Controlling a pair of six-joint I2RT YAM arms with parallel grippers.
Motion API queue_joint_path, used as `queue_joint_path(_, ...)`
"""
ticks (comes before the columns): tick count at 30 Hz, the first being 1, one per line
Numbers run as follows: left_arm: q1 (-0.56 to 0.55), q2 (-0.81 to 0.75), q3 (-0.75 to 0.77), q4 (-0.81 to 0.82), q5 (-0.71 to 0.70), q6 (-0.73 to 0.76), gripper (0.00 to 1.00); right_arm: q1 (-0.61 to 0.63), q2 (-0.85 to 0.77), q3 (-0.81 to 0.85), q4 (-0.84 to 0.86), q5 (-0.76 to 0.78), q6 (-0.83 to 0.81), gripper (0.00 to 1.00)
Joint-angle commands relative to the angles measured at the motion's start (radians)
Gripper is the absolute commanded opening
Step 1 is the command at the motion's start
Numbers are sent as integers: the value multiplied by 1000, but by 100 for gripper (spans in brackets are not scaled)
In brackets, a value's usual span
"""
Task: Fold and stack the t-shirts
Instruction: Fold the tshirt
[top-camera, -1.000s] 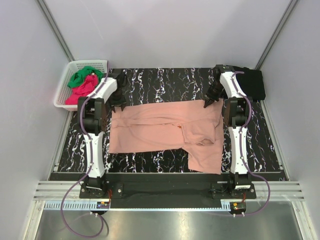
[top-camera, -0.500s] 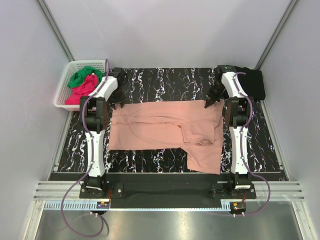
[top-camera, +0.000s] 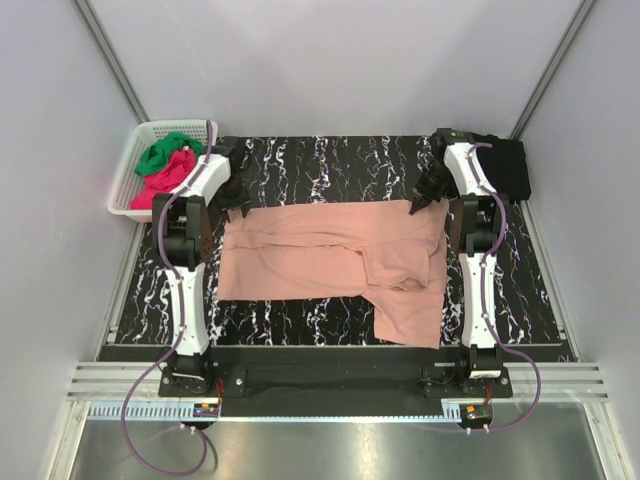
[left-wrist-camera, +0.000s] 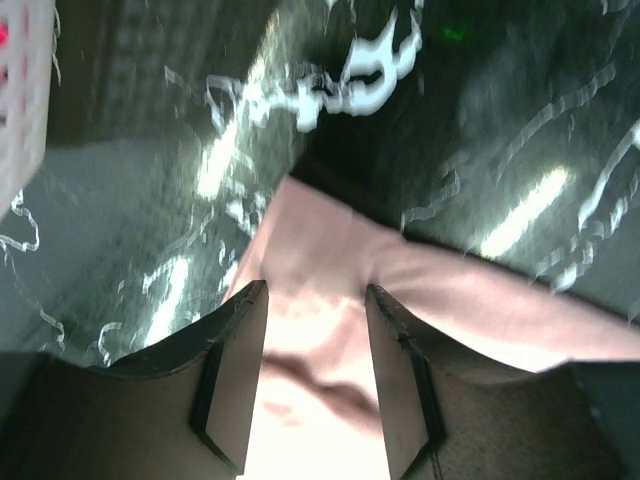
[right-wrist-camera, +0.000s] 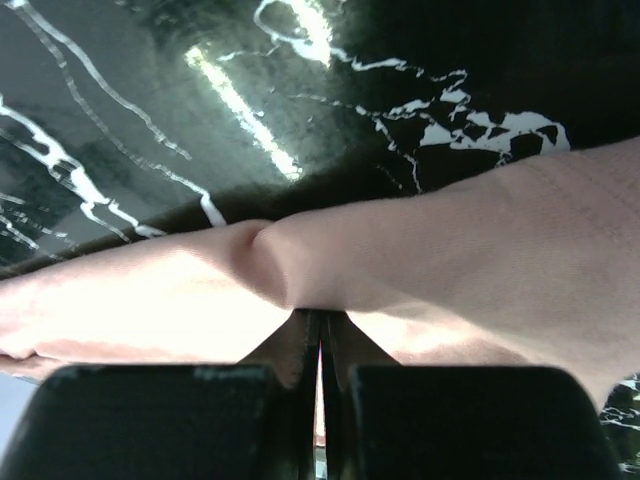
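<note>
A salmon-pink t-shirt (top-camera: 330, 255) lies spread across the black marbled table (top-camera: 330, 165), with its right part folded over and hanging toward the near edge. My left gripper (top-camera: 236, 203) hovers over the shirt's far-left corner. In the left wrist view that gripper (left-wrist-camera: 315, 292) is open, and pink cloth (left-wrist-camera: 320, 330) shows beneath and between the fingers (left-wrist-camera: 240, 340). My right gripper (top-camera: 415, 205) is shut on the shirt's far-right edge. The right wrist view shows the gripper (right-wrist-camera: 320, 318) pinching a bunched fold of the cloth (right-wrist-camera: 400, 260).
A white basket (top-camera: 128, 172) stands at the far left, holding a green tee (top-camera: 165, 152) and a magenta-red tee (top-camera: 170, 178). A black tee (top-camera: 506, 165) lies at the far right corner. Grey walls close in both sides.
My left arm has shifted slightly left toward the basket, and its gripper stays open over the shirt corner. The right gripper and the shirt have hardly moved.
</note>
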Motion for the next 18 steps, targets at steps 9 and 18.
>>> queue_joint_path(9, -39, -585, -255, 9, 198, 84, 61, 15, -574, -260, -22, -63, -54, 8)
queue_joint_path(18, -33, -1200, -835, 4, 258, -21, 65, 18, -1262, -1105, 216, -221, 21, 41)
